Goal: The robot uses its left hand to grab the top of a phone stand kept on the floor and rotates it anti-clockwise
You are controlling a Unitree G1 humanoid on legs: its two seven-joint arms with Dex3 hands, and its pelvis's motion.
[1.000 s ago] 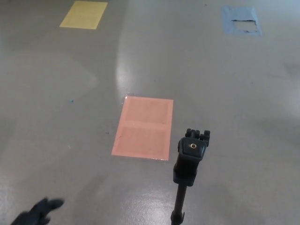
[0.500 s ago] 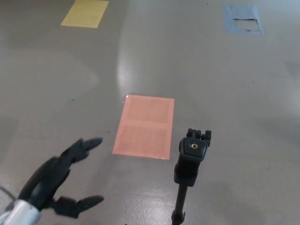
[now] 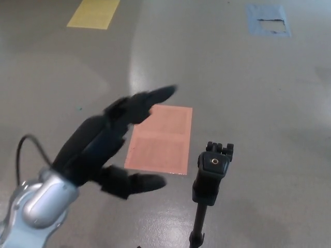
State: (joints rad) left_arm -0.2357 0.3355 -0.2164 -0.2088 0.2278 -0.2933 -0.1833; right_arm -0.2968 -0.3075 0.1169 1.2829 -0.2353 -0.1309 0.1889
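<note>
1. Reaching in from the near left, the left hand (image 3: pixel 106 150) is spread wide, thumb apart from fingers, holding nothing.
2. Phone stand (image 3: pixel 209 181) stands upright on the grey floor (image 3: pixel 258 103), right of the hand, untouched, beside a pink floor patch (image 3: pixel 160 139).
3. Its clamp head looks rigid and light; the slim pole may tip, so grasp the top.
4. No readable writing.

grey floor (image 3: pixel 258 103), pink mat (image 3: pixel 160 139), phone stand (image 3: pixel 209 181)
</note>
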